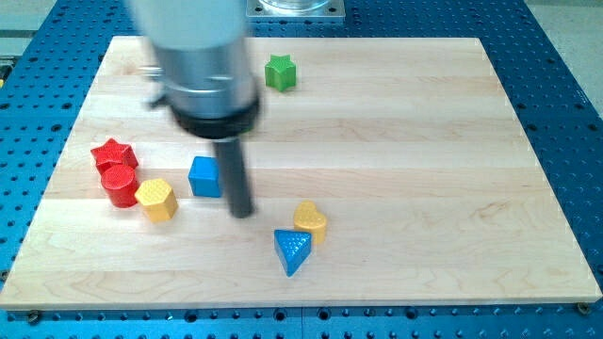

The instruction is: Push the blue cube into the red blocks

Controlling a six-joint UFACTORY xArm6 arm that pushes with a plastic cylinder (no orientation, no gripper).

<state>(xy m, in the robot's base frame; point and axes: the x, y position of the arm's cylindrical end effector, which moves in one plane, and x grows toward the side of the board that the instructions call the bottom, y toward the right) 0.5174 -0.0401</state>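
The blue cube (204,176) sits on the wooden board (396,141) left of the middle. Two red blocks lie near the view's left edge: a red star (113,153) and a red cylinder (119,185) touching just below it. My tip (242,211) rests on the board just right of and slightly below the blue cube, a small gap apart. The rod rises to the arm's grey body (203,56) above. A yellow hexagonal block (156,199) lies between the red cylinder and the blue cube, lower down.
A green star (280,72) lies near the view's top. A yellow heart-shaped block (311,222) and a blue triangle (293,250) touch each other below the middle. The board's edge meets a blue perforated table (565,85) all around.
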